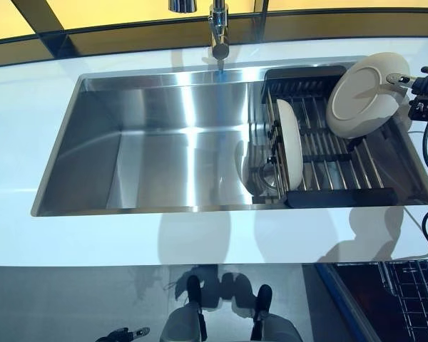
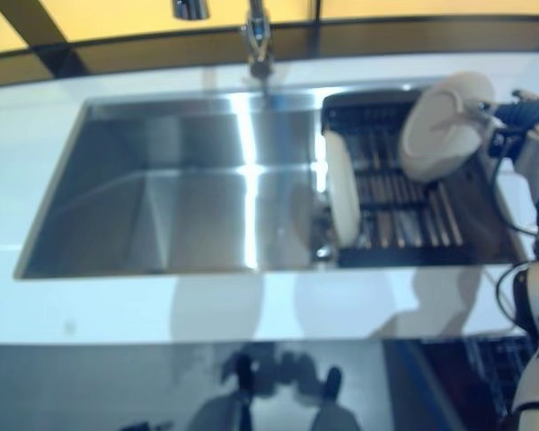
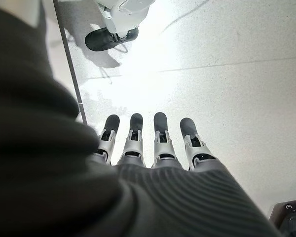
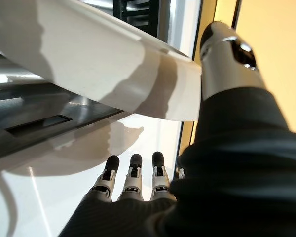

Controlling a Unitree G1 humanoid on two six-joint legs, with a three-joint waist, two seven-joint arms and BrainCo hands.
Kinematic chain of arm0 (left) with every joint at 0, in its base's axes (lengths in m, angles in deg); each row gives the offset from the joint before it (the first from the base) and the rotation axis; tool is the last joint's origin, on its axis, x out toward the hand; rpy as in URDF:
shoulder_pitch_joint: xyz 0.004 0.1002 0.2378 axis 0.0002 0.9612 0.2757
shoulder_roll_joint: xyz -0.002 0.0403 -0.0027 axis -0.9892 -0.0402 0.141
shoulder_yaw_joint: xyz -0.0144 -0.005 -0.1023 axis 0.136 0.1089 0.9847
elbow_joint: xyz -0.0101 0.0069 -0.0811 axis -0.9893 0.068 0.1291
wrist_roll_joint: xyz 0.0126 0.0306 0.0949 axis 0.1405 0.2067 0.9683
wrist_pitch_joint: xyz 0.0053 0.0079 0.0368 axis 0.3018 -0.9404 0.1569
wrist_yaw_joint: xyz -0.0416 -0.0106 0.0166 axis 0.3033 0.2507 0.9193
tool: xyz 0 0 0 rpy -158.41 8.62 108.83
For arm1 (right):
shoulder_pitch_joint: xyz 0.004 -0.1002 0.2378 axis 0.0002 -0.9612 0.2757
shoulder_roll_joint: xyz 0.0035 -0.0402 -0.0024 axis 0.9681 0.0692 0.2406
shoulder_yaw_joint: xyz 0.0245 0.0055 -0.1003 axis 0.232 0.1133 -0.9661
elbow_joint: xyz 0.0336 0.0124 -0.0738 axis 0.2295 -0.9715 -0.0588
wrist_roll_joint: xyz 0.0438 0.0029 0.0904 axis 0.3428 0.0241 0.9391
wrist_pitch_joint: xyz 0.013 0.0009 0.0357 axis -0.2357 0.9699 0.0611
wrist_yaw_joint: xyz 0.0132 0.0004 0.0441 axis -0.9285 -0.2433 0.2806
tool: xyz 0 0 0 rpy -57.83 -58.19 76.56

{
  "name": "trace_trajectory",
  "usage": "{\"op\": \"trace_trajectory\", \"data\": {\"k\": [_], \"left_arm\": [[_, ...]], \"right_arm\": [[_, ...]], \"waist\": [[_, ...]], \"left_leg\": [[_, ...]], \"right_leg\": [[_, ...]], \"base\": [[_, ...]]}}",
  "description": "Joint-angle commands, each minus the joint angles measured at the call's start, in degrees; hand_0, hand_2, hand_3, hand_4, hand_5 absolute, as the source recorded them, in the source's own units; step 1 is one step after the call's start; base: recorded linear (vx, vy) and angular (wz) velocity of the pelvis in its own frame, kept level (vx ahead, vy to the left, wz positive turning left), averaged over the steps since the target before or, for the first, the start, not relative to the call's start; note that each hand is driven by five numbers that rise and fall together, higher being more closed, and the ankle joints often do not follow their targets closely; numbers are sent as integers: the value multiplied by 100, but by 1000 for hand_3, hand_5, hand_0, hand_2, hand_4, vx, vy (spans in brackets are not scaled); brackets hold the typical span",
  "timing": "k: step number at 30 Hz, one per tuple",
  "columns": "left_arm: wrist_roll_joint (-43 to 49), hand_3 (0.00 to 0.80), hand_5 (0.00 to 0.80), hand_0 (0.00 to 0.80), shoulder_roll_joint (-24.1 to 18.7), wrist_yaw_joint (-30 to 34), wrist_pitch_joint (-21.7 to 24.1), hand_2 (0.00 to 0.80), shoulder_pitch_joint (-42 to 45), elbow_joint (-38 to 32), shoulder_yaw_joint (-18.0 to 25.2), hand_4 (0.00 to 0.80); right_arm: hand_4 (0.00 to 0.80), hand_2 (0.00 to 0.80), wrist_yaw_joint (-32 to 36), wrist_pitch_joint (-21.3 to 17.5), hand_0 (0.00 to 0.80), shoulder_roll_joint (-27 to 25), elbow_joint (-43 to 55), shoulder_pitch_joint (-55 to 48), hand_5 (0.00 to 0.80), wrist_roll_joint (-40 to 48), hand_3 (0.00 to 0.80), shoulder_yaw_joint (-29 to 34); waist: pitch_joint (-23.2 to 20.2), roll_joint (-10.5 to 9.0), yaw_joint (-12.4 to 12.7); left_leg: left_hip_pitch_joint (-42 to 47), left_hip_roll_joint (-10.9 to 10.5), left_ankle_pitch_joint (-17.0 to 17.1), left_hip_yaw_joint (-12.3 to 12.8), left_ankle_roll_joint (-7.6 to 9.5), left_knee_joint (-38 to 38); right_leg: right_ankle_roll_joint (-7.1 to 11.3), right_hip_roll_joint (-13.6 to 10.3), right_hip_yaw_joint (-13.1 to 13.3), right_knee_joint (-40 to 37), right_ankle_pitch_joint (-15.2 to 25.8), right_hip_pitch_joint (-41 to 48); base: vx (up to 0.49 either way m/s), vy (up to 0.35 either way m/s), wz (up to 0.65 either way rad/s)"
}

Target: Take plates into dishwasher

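Right hand (image 1: 421, 89) is sitting at upper right of the head views, open around the rim of a white plate (image 1: 365, 94) tilted up above the far right end of the dish rack (image 1: 328, 153). In the right wrist view the thumb (image 4: 226, 52) is pressing on the plate's edge w/ fingers (image 4: 131, 178) spread clear of it, so it's not pinching the plate. A 2nd plate (image 1: 289, 144) is standing on edge in the rack's left part, next to the rack's left wall. Rack is resting inside the steel sink (image 1: 164, 142) at right of centre; faucet (image 1: 218, 28) is at top centre. Left hand (image 3: 153, 148) is showing in its own wrist view and at the bottom edge of the head views, fingers straight and relaxed, pointing at the floor, holding nothing.
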Motion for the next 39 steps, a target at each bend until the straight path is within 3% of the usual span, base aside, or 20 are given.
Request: {"op": "trace_trajectory", "data": {"k": [1, 20, 39], "left_arm": [[-25, 0, 0, 0, -262, -81, -12, 0, -110, 181, -202, 0], [-51, 0, 0, 0, -243, -71, -40, 0, 28, -51, -278, 0], [-58, 0, 0, 0, -194, -113, -202, 0, 58, -166, -279, 0]], "right_arm": [[0, 0, -2, -122, 0, -402, 350, 245, 0, -57, 0, -252], [0, 0, 110, -66, 0, -325, 462, 9, 0, 86, 0, -43], [0, 0, -120, -43, 0, -142, 938, 8, 0, 284, 0, -120]], "waist": [[14, -264, 37], [67, -135, 34], [-99, -211, 53]], "left_leg": [[156, 122, -216, -162, -380, -16], [177, 65, -245, -129, -368, -16], [310, 56, -276, -143, -353, -16]], "right_leg": [[230, -183, 225, 3, 1, -91], [229, -231, 242, 3, 0, -101], [233, -227, 226, 3, -26, 45]], "base": [[0, 0, 0], [0, 0, 0], [0, 0, 0]]}}
